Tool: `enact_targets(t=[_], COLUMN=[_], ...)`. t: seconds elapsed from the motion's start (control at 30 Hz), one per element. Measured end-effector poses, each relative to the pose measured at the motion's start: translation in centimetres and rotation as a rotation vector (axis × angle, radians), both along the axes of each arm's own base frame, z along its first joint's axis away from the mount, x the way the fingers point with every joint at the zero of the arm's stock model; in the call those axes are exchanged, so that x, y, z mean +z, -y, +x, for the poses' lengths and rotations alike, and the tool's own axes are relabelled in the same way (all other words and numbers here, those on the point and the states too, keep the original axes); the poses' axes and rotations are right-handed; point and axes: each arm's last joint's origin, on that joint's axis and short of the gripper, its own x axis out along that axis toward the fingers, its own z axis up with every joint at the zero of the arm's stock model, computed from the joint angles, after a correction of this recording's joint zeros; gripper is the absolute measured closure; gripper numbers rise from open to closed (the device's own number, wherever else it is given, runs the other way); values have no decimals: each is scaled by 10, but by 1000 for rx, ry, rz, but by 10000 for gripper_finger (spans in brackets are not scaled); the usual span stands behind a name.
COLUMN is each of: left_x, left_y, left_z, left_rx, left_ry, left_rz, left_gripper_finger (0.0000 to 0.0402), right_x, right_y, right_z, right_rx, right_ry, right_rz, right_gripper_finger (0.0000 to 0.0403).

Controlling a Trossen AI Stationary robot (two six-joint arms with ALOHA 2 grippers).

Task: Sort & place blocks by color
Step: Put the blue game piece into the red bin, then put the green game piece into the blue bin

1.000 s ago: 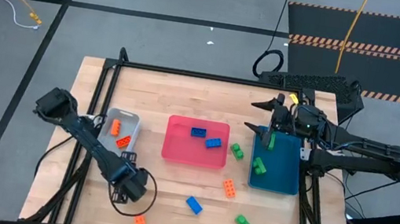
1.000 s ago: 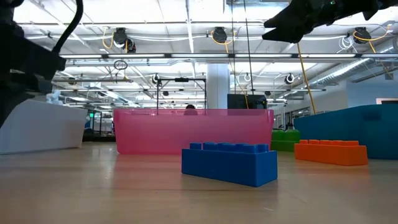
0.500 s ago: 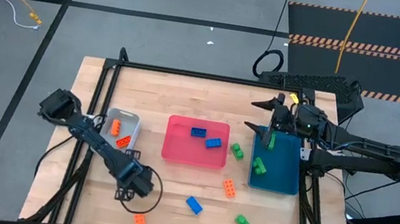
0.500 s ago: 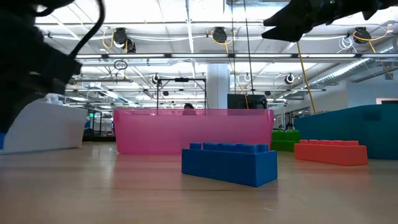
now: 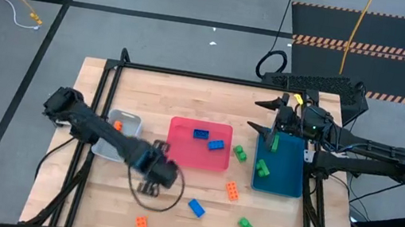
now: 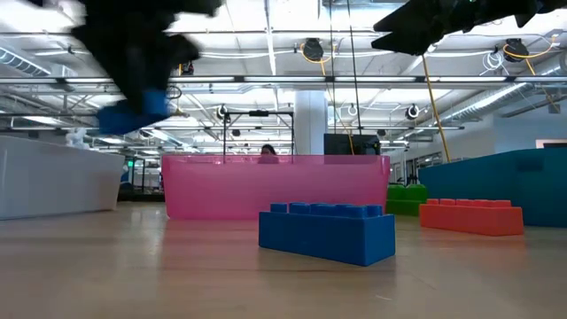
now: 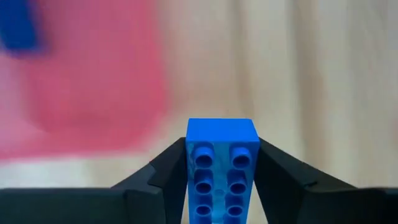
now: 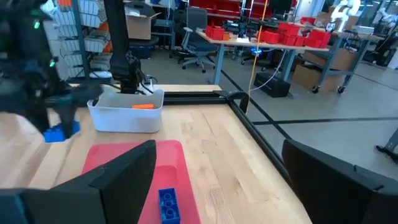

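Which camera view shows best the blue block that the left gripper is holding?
The left wrist view: the blue block fills the centre, studs visible, clamped in the left gripper. The low view and right wrist view show it small and blurred under the arm; in the high view the arm hides it.

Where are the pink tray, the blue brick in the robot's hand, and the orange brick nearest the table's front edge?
pink tray (image 5: 180, 152): high view, bare floor.
blue brick (image 7: 222, 162): left wrist view, studded top.
orange brick (image 5: 141, 225): high view, its middle.

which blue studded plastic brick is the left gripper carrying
Find the pink rectangular tray at mid-table. Just off its near-left corner, the left gripper holds a blue studded plastic brick. It alone is off the table, clamped between dark fingers.
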Motion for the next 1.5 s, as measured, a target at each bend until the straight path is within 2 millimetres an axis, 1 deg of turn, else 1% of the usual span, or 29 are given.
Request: enact_targets(t=[0.1,0.2,0.3,0.43,0.53,0.7,0.8,0.9,1.07,1.13,1.23,1.33,1.4,1.5], left_x=[17,23,21,10,3,0,1,3,12,15,21,25,27,33], left_y=[-22,-49,-74,-97,-109,-119,-121,-123,-131,-139,-157,-180,-195,-217], left_z=[17,31,40,44,46,49,51,55,66,70,73,75,74,71], left_rx=[-16,-2,21,37,54,72,58,14,-52,-37,12,40,51,64], left_ry=[90,156,201,219,244,275,299,343,471,518,588,656,697,770], left_rz=[80,103,119,128,115,64,70,95,160,198,219,172,129,64], left_gripper_finger=[263,263,257,228,223,241,249,249,246,246,246,246,245,245], right_x=[0,1,1,0,0,-1,-3,-7,-13,-14,-16,-18,-21,-32], right_y=[0,0,0,0,0,0,1,2,6,8,10,12,12,11], right_z=[0,0,0,0,0,1,4,10,24,28,30,29,28,25], right_rx=[0,0,0,2,2,2,1,2,-1,-28,-92,-156,-192,-219], right_ry=[4,5,5,0,-6,-11,-25,-36,-49,-48,-61,-79,-94,-196], right_rz=[-3,-3,-3,-18,-19,-18,-15,-12,-22,-40,-49,-41,-4,61], right_gripper_finger=[62,62,62,62,62,62,62,62,62,62,62,62,62,62])
